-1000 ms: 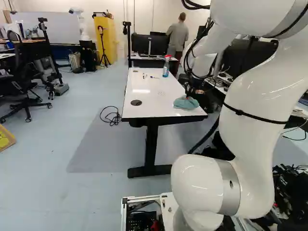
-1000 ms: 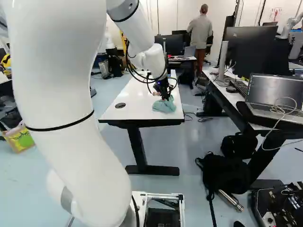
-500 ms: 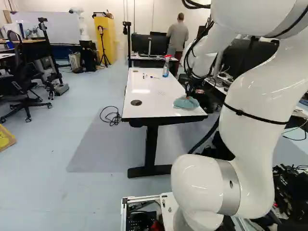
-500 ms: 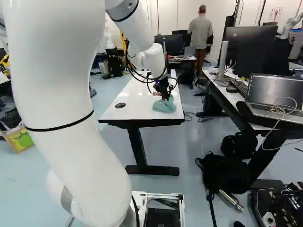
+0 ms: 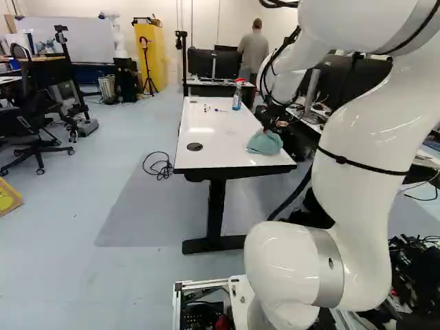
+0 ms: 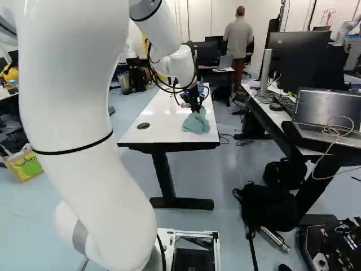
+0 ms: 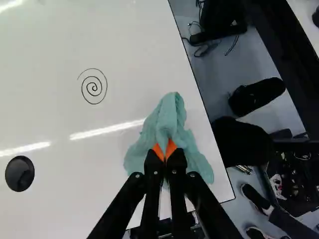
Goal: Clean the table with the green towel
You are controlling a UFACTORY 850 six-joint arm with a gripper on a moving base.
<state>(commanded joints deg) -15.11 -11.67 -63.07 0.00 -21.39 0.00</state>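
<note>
At the near right corner of the white table (image 5: 213,148), my gripper (image 6: 196,108) points down at the green towel (image 6: 196,122). In the wrist view the gripper (image 7: 165,152) is shut on a gathered fold of the towel (image 7: 172,119), its orange tips pinching the cloth. The towel's top is drawn up into a peak and its lower part spreads over the tabletop close to the edge. A dark spiral drawing (image 7: 93,87) is on the white surface ahead of the gripper and to one side of the towel.
A spray bottle (image 5: 237,95) and small items (image 5: 207,108) stand farther back on the table. A round black cap (image 7: 20,173) sits in the tabletop. Beside the table runs a desk with a laptop (image 6: 330,113); a black bag (image 6: 260,212) lies on the floor.
The arm has lifted slightly, and the held towel has been pulled up into a taller peak. The base has not moved.
</note>
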